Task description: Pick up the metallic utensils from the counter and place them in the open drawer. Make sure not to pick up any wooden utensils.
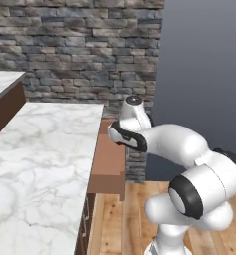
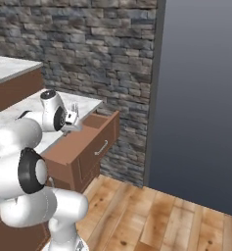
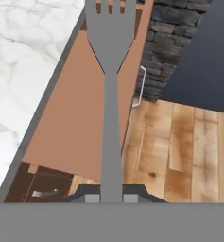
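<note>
Fork (image 3: 110, 108) in my grip: grey metal, flat handle running straight up the hand view from between my fingertips, tines at the far end. My gripper (image 3: 110, 197) is closed tight on the lower end of the handle, jaws pinched nearly together with the handle between them. In the right base view the tines (image 2: 74, 109) stick up beside my wrist, small and pale, over the edge of the counter.

The fork hangs over the open drawer (image 3: 80, 118). From the hand view the tines lie across the drawer's far end and the handle crosses its reddish-brown floor. I cannot tell how high above the floor it is. The drawer is pulled out from the end of the counter; its brown front panel (image 2: 99, 147) carries a curved metal handle (image 2: 102, 147). In the left base view my forearm hides the far part of the drawer (image 1: 109, 164).

Marble counter (image 1: 40, 164) just beside the drawer, white with grey veins. Behind it a stone wall (image 2: 103, 54), grey-brown blocks. Wooden plank floor (image 3: 189, 146) below the drawer front. A second counter (image 2: 10, 68) stands further back to the left.
</note>
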Available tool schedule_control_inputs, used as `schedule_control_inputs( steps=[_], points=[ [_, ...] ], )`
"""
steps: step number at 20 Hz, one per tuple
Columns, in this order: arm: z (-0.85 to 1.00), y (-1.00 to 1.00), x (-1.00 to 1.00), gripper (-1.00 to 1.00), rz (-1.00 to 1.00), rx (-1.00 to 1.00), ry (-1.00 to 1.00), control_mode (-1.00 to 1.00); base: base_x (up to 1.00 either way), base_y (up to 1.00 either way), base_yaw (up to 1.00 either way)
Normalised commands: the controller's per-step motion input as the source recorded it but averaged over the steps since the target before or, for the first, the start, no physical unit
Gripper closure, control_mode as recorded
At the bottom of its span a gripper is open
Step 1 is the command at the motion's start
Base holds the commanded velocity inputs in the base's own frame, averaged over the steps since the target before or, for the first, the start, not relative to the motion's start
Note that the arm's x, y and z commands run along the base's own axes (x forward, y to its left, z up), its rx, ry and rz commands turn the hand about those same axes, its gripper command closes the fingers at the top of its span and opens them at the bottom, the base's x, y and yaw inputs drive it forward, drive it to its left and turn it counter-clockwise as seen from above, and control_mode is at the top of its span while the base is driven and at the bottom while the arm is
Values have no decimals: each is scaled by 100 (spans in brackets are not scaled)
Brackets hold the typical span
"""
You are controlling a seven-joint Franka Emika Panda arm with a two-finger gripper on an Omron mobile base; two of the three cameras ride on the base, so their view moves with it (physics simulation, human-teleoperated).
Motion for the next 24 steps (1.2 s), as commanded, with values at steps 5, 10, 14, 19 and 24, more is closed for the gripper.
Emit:
schedule_control_inputs(
  steps=[5, 10, 14, 19, 24],
  points=[
    [-27, 0, 40, 100, -1, 0, 0, -100, 0, 0, 0],
    [-28, 0, 37, 100, 0, 0, 0, -100, 0, 0, 0],
    [-18, 0, 29, 100, 0, 0, 0, -100, 0, 0, 0],
    [-20, -1, 17, 100, 0, 0, 0, -100, 0, 0, 0],
    [-15, -8, 7, 100, 7, 5, -3, -100, 0, 0, 0]
  ],
)
